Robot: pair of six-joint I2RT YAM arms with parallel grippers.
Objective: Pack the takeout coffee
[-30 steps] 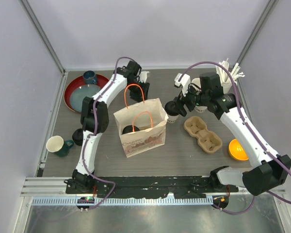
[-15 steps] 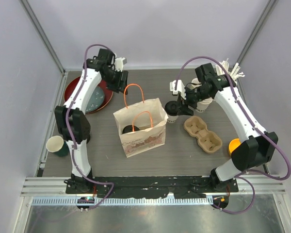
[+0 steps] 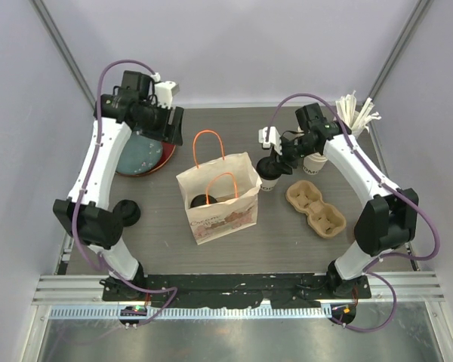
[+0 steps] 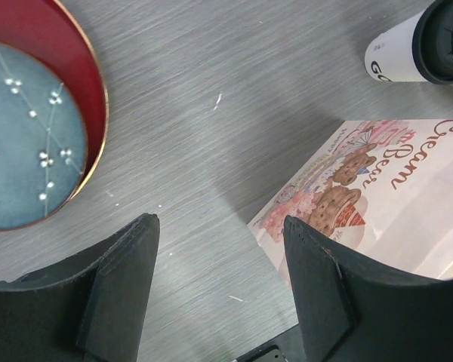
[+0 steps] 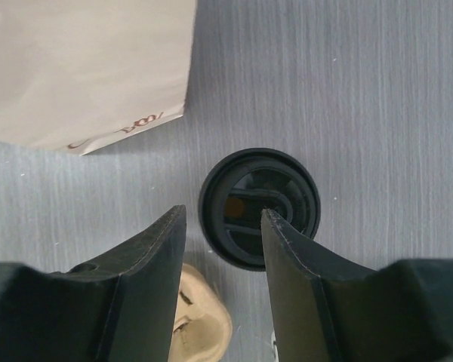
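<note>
One takeout coffee cup (image 3: 268,176), cream with a black lid (image 5: 259,207), stands on the table just right of the paper bag (image 3: 219,200). A second black lid (image 3: 204,200) shows inside the bag. My right gripper (image 3: 278,155) hovers right above the standing cup, open; in the right wrist view its fingertips (image 5: 220,219) straddle the lid's near-left part without clearly touching it. My left gripper (image 3: 171,125) is raised at the back left over the red plate's edge, open and empty (image 4: 219,226). The left wrist view also catches the cup (image 4: 419,49) and the bag (image 4: 377,196).
A red plate with a blue centre (image 3: 140,154) lies at the back left. A cardboard cup carrier (image 3: 315,207) sits right of the bag. A stack of bare cups (image 3: 315,162) and a holder of stirrers (image 3: 355,113) stand at the back right. A loose black lid (image 3: 127,213) lies by the left arm.
My left arm has swung left and back, away from the bag, with its jaws widening. My right gripper has come down over the lidded cup and its jaws have narrowed.
</note>
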